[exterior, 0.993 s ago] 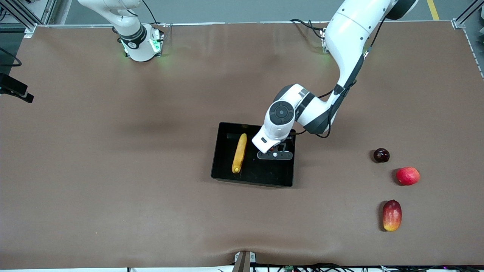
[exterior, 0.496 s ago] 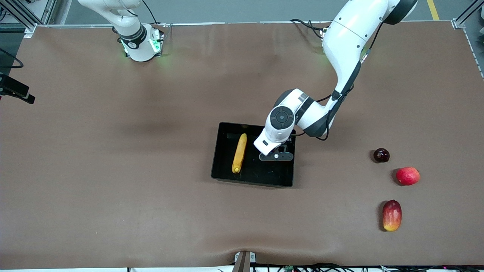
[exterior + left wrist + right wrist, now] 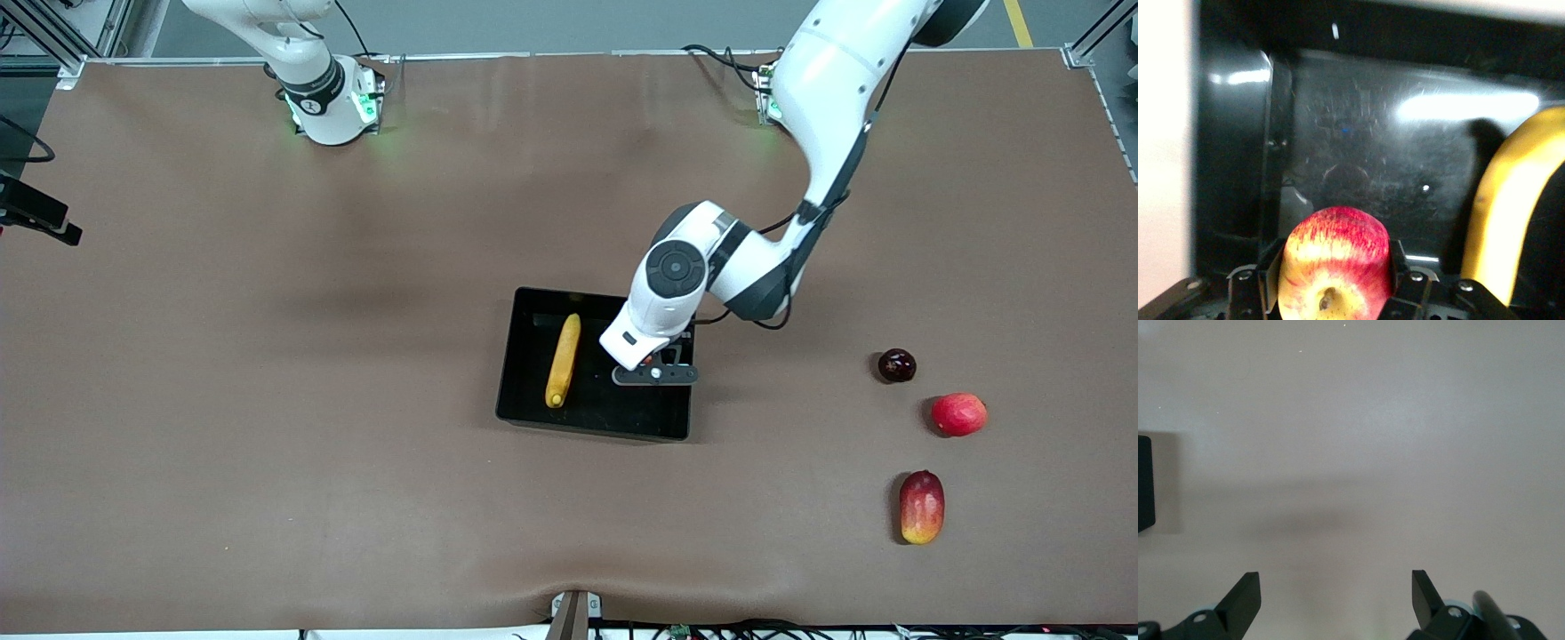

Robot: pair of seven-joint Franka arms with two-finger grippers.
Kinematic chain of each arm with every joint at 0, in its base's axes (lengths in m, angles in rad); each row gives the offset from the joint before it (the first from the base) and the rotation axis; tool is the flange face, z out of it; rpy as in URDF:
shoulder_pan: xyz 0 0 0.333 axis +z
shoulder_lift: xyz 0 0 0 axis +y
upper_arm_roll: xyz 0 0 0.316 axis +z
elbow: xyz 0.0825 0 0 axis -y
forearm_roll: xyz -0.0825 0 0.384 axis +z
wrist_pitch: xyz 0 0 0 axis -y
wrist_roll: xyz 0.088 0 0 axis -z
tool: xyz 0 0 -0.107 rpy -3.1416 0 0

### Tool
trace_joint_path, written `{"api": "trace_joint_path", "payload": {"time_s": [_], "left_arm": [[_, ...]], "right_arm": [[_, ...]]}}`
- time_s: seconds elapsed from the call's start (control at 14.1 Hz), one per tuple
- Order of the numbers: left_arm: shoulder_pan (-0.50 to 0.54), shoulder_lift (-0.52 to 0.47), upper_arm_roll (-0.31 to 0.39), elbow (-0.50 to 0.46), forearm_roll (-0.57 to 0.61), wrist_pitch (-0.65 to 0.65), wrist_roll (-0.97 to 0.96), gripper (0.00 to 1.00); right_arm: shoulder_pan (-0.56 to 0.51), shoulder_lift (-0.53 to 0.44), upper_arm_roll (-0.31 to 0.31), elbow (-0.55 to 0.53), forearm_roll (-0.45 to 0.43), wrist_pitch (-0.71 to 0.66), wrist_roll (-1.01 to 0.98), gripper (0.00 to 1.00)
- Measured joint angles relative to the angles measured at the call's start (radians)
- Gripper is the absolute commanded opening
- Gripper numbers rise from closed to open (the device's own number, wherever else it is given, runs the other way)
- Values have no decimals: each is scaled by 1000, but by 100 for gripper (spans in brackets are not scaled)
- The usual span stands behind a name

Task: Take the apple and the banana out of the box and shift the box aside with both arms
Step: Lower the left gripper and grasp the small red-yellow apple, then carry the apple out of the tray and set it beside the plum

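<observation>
Grip: left gripper, black two-finger, is closed partway onto the small round red apple with yellow streaks; fingers sit on both flanks, stem dimple faces the wrist camera.
Apple position: held inside the glossy black rectangular low-walled plastic box, at about 3 o'clock of its floor, toward the left arm's end. Lifted off the floor or not: can't tell, front view hides it under the wrist.
Banana: slim, curved yellow-orange banana lies on the box floor at roughly 9 o'clock from the gripper, dark tip toward the front camera, near the apple but apart from it.
Right gripper: right gripper hangs wide open and empty over bare brown table; that arm waits.
Risk 1: the fingers appear to hold the apple's curved flanks only; a fast lift could roll it out and drop it back in the box.
Risk 2: the box wall is just beside the gripper; going sideways before clearing it could drag or tip the box.
Risk 3: swinging toward 9 o'clock could knock the banana.
</observation>
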Motion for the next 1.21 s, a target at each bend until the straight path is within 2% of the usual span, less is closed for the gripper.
{"api": "trace_joint_path", "payload": {"time_s": [0.28,0.64,0.85,1.21], "left_arm": [[50,-77,6,104,1,-156,39,0],[240,-106,7,121,0,-222,282,0],[329,-77,10,102,1,-229,387,0],[468,51,14,92,1,-155,496,0]], "right_arm": [[0,0,0,0,0,1,0,100],[0,0,-1,1,0,1,0,100],[-1,0,-1,1,0,1,1,100],[-1,1,-1,1,0,2,1,100]]}}
